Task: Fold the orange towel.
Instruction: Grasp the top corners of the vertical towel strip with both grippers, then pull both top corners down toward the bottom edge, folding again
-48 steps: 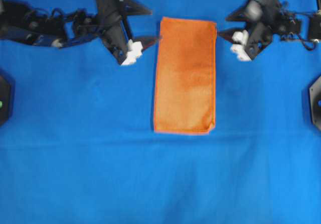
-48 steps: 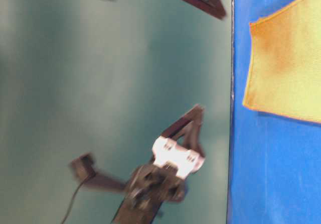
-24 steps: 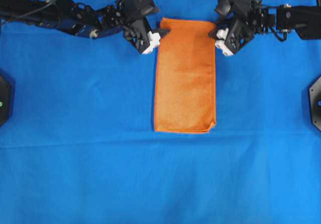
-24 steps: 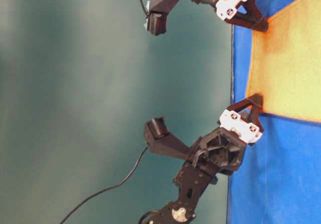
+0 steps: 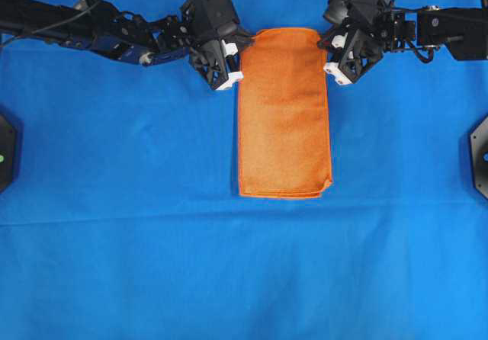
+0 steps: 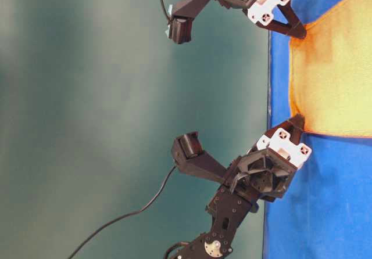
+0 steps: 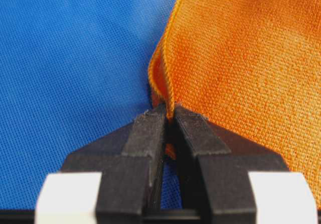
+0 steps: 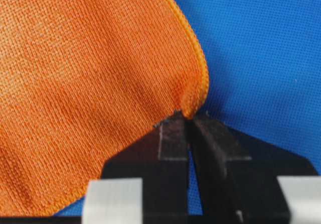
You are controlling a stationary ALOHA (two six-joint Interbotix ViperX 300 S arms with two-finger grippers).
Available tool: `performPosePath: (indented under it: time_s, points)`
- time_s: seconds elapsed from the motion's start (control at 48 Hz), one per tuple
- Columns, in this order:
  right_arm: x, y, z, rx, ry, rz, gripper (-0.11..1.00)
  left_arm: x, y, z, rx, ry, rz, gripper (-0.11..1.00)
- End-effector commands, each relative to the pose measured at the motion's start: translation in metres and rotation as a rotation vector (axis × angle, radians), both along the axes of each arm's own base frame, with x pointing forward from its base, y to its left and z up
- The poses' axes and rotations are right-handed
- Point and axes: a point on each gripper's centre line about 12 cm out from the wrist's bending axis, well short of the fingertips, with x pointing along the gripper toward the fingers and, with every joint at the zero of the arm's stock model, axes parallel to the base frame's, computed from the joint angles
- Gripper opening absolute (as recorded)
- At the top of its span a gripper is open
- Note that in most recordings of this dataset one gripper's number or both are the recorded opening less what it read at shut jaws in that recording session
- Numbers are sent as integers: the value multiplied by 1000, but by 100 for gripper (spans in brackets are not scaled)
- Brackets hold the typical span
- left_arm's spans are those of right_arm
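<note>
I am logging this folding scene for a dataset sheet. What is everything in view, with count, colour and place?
orange towel: one, orange, a long rectangle at the top middle of the blue surface, its two far corners pinched.
blue cloth surface: one, blue, covering the whole table.
dark mounts: two, black, at the left and right edges of the overhead view.
cable: one, black, trailing from the arm low in the table-level view.
left pincer: one, black with white blocks, shut on the towel's top left corner.
right pincer: one, black with white blocks, shut on the top right corner.
</note>
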Motion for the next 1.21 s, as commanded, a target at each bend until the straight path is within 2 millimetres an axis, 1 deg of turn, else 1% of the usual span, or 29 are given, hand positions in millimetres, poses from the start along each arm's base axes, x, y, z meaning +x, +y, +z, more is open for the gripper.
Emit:
performPosePath:
  time_s: [0.0, 0.083, 0.25, 0.396, 0.521, 0.625, 0.688, 0.855, 0.959, 1.084, 1.188]
  points:
    - [4, 0, 7, -7, -23, 1, 4, 5, 1, 15, 21, -33, -8, 2]
    - [4, -2, 11, -13, -30, -9, 4, 3, 2, 23, 34, -40, -9, 2]
    - [1, -2, 33, -50, -57, -21, 4, 0, 2, 50, 68, -77, -16, 2]
    - [-2, -1, 47, -75, -73, -30, 4, -3, 0, 65, 95, -96, -25, 2]
    - [-2, 0, 50, -80, -81, -28, 4, -5, -1, 66, 99, -93, -28, 2]
    - [0, 4, 52, -81, -88, -18, 4, -6, -5, 65, 95, -88, -35, 2]
    - [1, 9, 55, -81, -92, -8, 4, -6, -11, 66, 96, -88, -48, 2]
    - [0, 34, 71, -92, -76, 7, 4, -8, -44, 79, 103, -99, -121, 2]
    - [-2, 55, 78, -95, -49, 30, 4, -12, -70, 89, 106, -114, -178, 2]
    - [-3, 84, 76, -65, -26, 67, 4, -16, -98, 94, 105, -120, -242, 2]
    - [-4, 106, 71, -29, -13, 97, 4, -17, -120, 89, 96, -107, -294, 2]
